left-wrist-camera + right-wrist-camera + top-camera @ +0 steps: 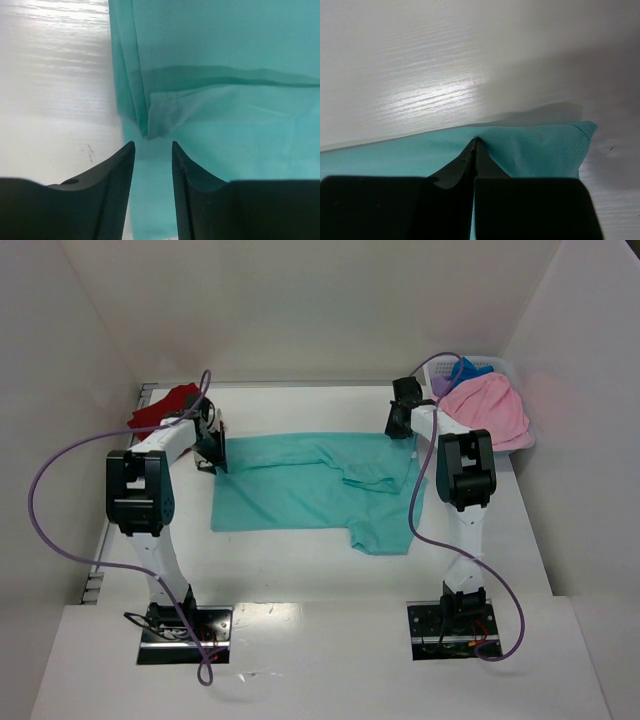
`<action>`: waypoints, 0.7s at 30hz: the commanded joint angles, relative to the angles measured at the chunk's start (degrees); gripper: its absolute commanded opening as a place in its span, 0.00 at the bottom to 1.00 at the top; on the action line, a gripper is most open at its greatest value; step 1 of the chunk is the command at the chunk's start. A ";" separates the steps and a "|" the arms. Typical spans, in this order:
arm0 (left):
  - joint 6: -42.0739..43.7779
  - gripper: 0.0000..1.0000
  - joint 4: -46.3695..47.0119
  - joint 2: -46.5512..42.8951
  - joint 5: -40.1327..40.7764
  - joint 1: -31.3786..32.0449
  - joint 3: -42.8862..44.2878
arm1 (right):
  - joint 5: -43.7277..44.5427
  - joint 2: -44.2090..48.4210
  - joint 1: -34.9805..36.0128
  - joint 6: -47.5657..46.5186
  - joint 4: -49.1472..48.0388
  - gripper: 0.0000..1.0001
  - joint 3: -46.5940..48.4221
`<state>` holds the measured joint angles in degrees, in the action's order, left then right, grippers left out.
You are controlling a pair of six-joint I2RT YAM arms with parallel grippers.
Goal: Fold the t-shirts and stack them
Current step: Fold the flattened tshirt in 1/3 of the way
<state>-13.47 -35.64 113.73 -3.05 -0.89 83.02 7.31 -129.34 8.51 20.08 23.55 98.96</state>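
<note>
Your left arm (140, 490) stands up from its base, bends at the elbow and reaches forward and inward, with the wrist pitched down toward the table. Your left gripper (152, 145) has its jaws parted with a clear gap, and nothing sits between the fingers (115, 175). Your right arm (465, 470) stands up from its base and stretches forward, wrist angled down. Your right gripper (476, 141) has its jaws pressed together, pinching a raised fold of the teal t-shirt (535, 150) at the tips.
</note>
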 commanded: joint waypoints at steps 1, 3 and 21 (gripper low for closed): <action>1.08 0.43 -1.72 -5.97 -0.90 -0.17 1.08 | -0.19 0.23 -0.34 0.05 1.06 0.00 -1.57; 1.08 0.42 -1.72 -7.38 -1.43 -0.17 2.84 | -0.19 0.23 -0.34 0.05 1.06 0.00 -1.57; -0.15 0.56 5.49 -0.97 -6.88 -0.17 1.53 | -0.19 0.75 -0.34 0.05 1.06 0.00 -1.57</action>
<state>-12.64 -32.42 111.87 -8.51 -0.89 85.62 7.09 -129.34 8.47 20.08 23.53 98.96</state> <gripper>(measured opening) 0.559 0.001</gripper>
